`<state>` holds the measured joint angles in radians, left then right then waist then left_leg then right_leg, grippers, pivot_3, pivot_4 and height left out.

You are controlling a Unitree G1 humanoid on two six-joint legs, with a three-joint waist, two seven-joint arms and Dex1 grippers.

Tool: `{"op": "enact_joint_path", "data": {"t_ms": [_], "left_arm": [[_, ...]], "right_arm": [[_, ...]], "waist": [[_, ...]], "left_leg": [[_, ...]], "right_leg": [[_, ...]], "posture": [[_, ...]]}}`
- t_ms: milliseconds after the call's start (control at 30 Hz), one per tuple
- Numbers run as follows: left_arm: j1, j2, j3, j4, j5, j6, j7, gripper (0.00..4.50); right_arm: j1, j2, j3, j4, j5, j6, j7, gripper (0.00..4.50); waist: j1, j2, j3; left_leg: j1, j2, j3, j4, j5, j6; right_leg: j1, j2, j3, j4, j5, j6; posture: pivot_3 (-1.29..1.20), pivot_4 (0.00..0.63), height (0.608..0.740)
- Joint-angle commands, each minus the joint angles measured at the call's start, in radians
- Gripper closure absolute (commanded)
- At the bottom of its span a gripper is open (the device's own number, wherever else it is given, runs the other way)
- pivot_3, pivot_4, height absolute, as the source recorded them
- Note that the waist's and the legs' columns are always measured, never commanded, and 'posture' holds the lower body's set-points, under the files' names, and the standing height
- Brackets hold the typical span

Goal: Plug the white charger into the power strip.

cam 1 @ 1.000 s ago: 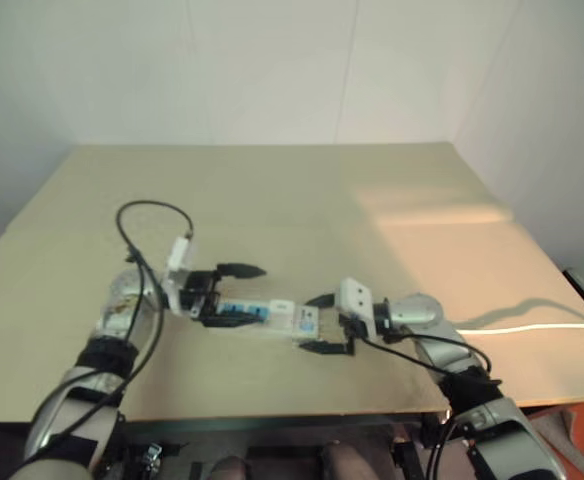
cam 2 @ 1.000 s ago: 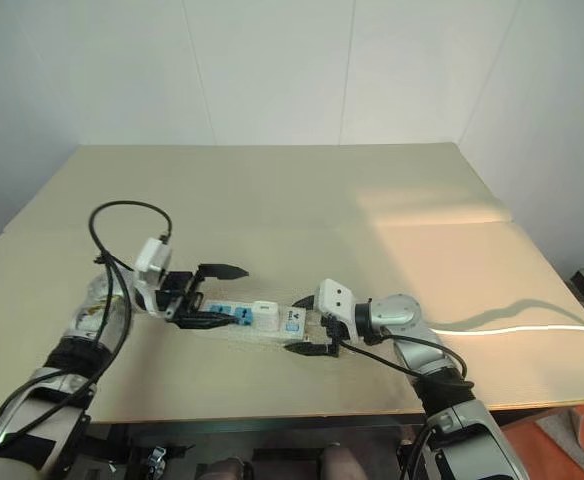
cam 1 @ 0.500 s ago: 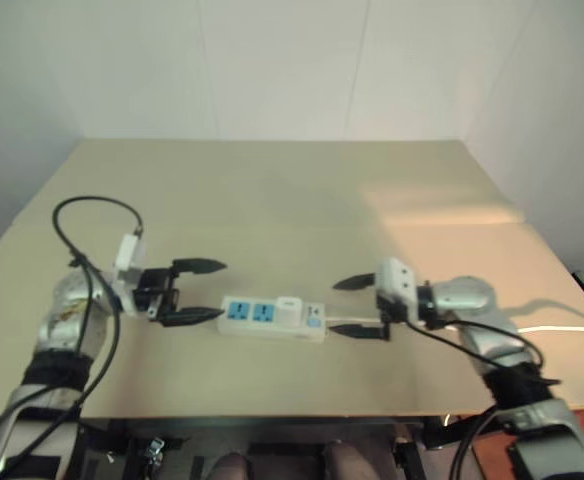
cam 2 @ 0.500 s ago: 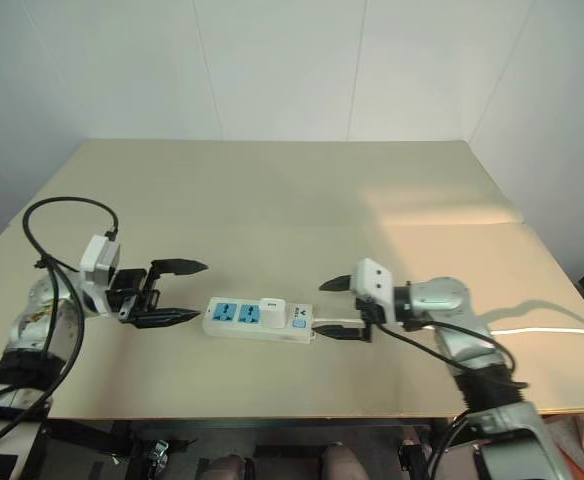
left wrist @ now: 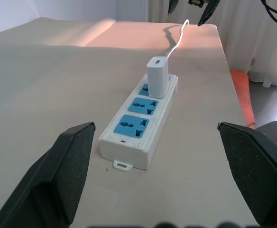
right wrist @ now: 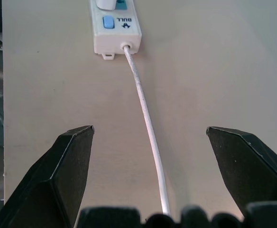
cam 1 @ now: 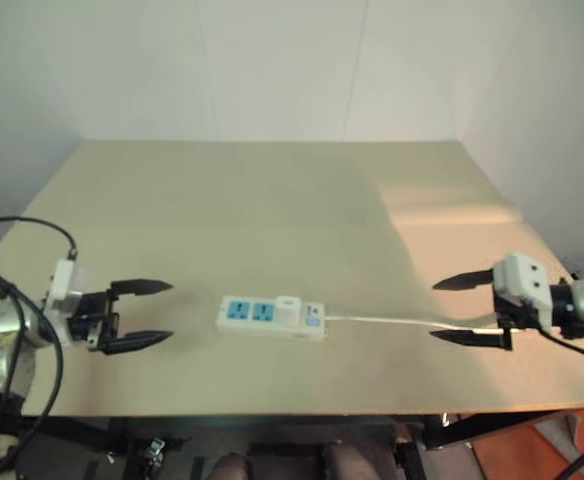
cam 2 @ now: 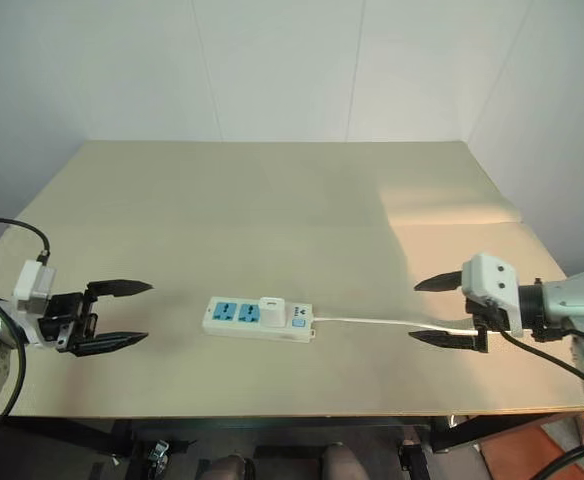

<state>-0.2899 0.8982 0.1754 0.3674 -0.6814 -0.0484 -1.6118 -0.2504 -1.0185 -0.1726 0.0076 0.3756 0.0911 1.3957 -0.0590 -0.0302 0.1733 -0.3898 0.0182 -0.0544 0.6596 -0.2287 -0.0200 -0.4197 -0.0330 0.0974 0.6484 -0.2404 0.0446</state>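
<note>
- From the left eye view we see a broad pale wooden table [cam 1: 272, 200] with bare room behind and on both sides of the long white plastic power strip with blue socket faces [cam 1: 271, 317], which lies near the front edge, about midway across. The small white rectangular charger [cam 1: 288, 303] stands upright in the socket nearest the switch end. The left gripper with two black fingers [cam 1: 140, 314] hangs by the table's left edge, well apart from the strip, its jaws spread wide and empty.
- From the right eye view, the thin white cord [cam 2: 387, 321] runs from the strip toward the table's right edge. The right gripper with black fingers [cam 2: 440, 311] hovers there, jaws wide, holding nothing; the cord passes close to its lower finger, and we cannot tell whether they touch.
- In the left wrist view, the strip lies lengthwise between the two wide black fingers [left wrist: 58, 175] and beyond their tips, the charger seated in the farthest socket, two blue sockets free.
- In the right wrist view, the cord runs down the middle between the wide-set fingers [right wrist: 62, 171], toward the strip's switch end.
</note>
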Motion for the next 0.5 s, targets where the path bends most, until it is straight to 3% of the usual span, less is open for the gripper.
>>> {"op": "enact_joint_path", "data": {"t_ms": [33, 167, 500], "left_arm": [[-0.015, 0.0, 0.026, -0.029, 0.012, 0.011, -0.001, 0.0], [-0.018, 0.001, 0.006, -0.055, 0.048, 0.087, 0.058, 0.0], [-0.086, -0.019, 0.006, -0.017, 0.076, 0.103, 0.004, 0.0]], "right_arm": [[0.025, -0.028, -0.049, -0.038, 0.03, 0.01, 0.007, 0.05], [0.06, -0.029, -0.069, -0.06, 0.037, 0.027, -0.016, 0.05], [0.091, -0.025, -0.081, -0.066, 0.034, 0.018, -0.033, 0.05]], "waist": [[0.001, 0.0, 0.0], [0.003, 0.0, 0.0], [0.012, 0.0, 0.0]], "left_leg": [[0.0, 0.0, 0.0, 0.0, 0.0, 0.0], [-0.002, 0.0, 0.0, 0.0, 0.0, 0.0], [-0.001, 0.0, 0.001, 0.0, 0.0, 0.0]], "right_leg": [[0.0, 0.0, 0.0, 0.0, 0.0, 0.0], [-0.002, 0.0, 0.0, 0.0, -0.001, 0.0], [-0.001, 0.0, 0.0, 0.0, 0.0, 0.0]], "posture": [[0.0, 0.15, 0.74], [0.0, 0.15, 0.74], [0.0, 0.15, 0.74]]}}
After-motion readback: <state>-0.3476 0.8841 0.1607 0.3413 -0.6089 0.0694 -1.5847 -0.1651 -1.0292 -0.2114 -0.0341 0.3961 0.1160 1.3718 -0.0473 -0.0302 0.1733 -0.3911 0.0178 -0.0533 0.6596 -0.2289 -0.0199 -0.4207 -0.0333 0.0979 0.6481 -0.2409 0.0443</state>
